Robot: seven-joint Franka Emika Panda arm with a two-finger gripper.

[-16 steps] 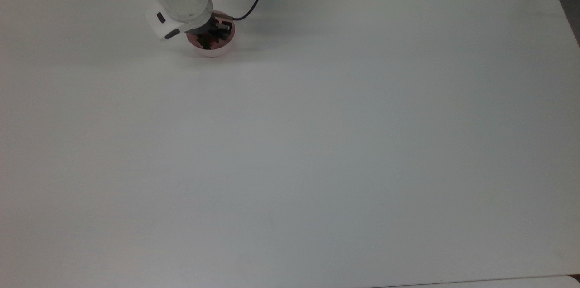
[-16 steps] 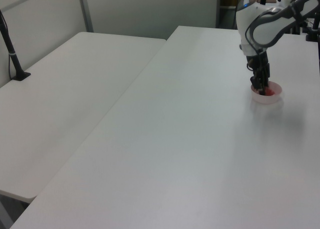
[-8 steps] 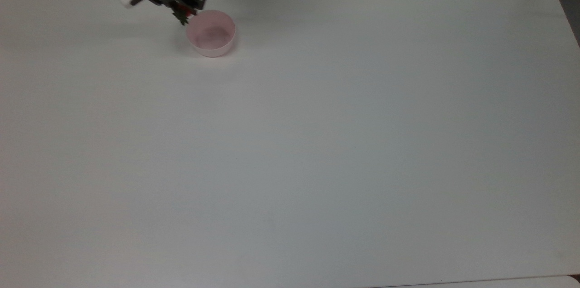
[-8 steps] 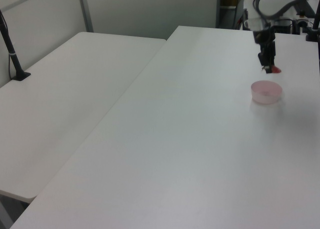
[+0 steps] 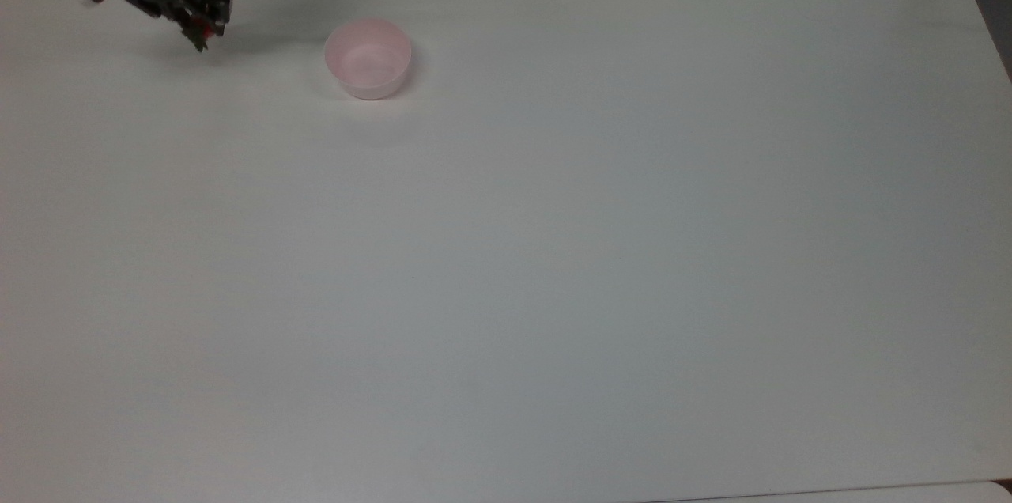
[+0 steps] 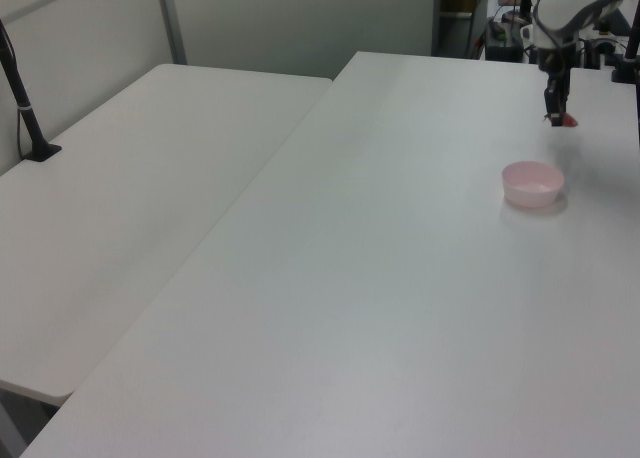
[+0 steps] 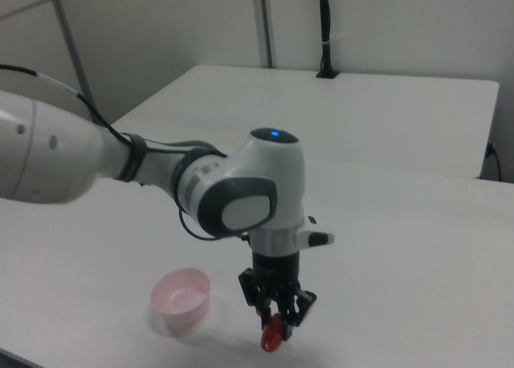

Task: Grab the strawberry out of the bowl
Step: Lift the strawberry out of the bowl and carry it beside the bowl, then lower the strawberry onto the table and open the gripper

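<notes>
Strawberry out of the bowl — pinched in the pincer above the bench.
The pincer (image 7: 277, 316) grips the strawberry (image 7: 272, 336), long axis hanging downward; it has moved clear of the bowl (image 7: 182, 299) — earlier just beside its rim.

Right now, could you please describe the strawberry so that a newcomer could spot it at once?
Start at the white table and find the pale pink bowl. Beside it, the gripper hangs above the tabletop. The strawberry is the small red thing pinched at its tip.
</notes>
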